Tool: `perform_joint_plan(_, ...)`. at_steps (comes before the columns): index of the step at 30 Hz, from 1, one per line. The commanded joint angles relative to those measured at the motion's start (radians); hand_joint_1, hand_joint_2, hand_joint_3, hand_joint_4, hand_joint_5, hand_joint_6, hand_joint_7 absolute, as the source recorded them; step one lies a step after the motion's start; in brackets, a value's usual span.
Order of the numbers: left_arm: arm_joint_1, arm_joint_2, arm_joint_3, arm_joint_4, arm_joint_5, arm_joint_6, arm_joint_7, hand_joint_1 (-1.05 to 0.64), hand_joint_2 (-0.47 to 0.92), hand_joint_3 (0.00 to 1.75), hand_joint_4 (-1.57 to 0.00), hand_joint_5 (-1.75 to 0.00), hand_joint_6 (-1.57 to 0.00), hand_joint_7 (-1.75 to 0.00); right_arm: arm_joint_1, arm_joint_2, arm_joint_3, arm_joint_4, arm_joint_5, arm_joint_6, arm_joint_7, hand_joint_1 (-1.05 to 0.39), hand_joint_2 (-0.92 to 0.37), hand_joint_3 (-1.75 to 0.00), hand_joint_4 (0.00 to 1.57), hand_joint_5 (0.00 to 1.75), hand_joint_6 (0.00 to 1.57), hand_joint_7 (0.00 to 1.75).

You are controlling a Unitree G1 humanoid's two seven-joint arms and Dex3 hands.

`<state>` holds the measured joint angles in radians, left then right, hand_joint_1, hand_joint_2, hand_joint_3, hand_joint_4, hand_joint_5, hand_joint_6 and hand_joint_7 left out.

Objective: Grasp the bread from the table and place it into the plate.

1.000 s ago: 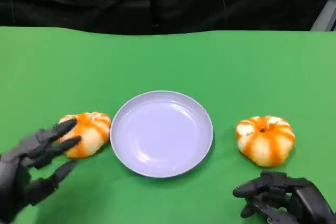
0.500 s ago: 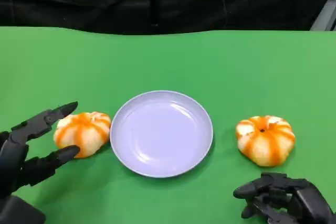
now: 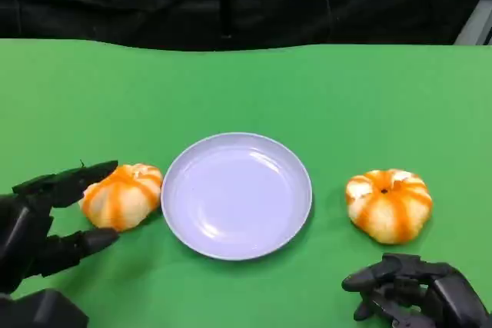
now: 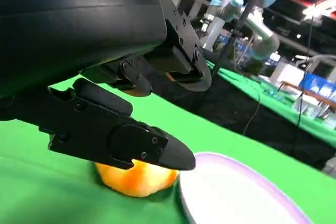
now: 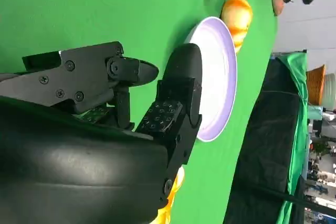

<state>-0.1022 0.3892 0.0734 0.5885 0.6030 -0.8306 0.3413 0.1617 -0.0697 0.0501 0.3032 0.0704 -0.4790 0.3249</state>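
- The left robot hand (image 3: 38,224) is observed at the near left of the green worktop (image 3: 246,90), fingers spread apart and holding nothing.
- The left bread (image 3: 121,195) lies directly ahead of that hand's fingertips, toward the plate; one finger is seen along the bun's far side, another at its near side, so the bun sits in the mouth of the open hand.
- Contact between fingers and bun cannot be confirmed in the head view; in the left wrist view a finger (image 4: 126,140) is seen just over the bun (image 4: 137,178), but whether it touches is not settled.
- The bun is round and slightly flattened; no long axis is noted, so no approach direction is favoured by its shape.
- The plate (image 3: 296,224) is found just beside the left bread, on the side away from the hand, its rim close to the bun or touching it. It is judged that a short advance the same way with fingers open, then closure on the bun, is what the coming move calls for.
- The right robot hand (image 3: 419,293) rests at the near right edge, fingers curled in with nothing in them.
- The right bread (image 3: 389,204) lies just beyond that hand, well apart from the plate.
- The left hand is the nearer to its bun and is judged the acting one.
- Count: two breads, one plate, two robot hands.
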Motion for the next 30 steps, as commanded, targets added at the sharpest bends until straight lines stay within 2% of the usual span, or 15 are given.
perform_joint_plan(1, -0.023, 0.040, -0.047, -0.026, 0.031, 0.057, 0.014, -0.77, 0.91, 0.01, -0.60, 0.00, -0.61, 0.00, -0.004, -0.013, -0.009, 0.007, 0.001, -0.015, -0.004, -0.04, -0.92, -0.37, 0.76, 1.23, 0.98, 0.54)
perform_joint_plan(12, -0.065, 0.054, -0.137, -0.023, 0.037, 0.155, 0.002, -0.80, 0.89, 0.00, -0.57, 0.00, -0.58, 0.00, -0.006, -0.013, -0.008, 0.009, -0.004, -0.013, -0.007, -0.04, -0.92, -0.38, 0.76, 1.21, 0.98, 0.54)
perform_joint_plan(30, -0.213, 0.059, -0.263, 0.186, 0.044, 0.220, 0.022, -0.79, 0.92, 0.01, -0.55, 0.00, -0.62, -0.01, -0.010, -0.011, -0.007, 0.022, -0.002, -0.032, -0.008, -0.04, -0.92, -0.38, 0.78, 1.21, 0.99, 0.54)
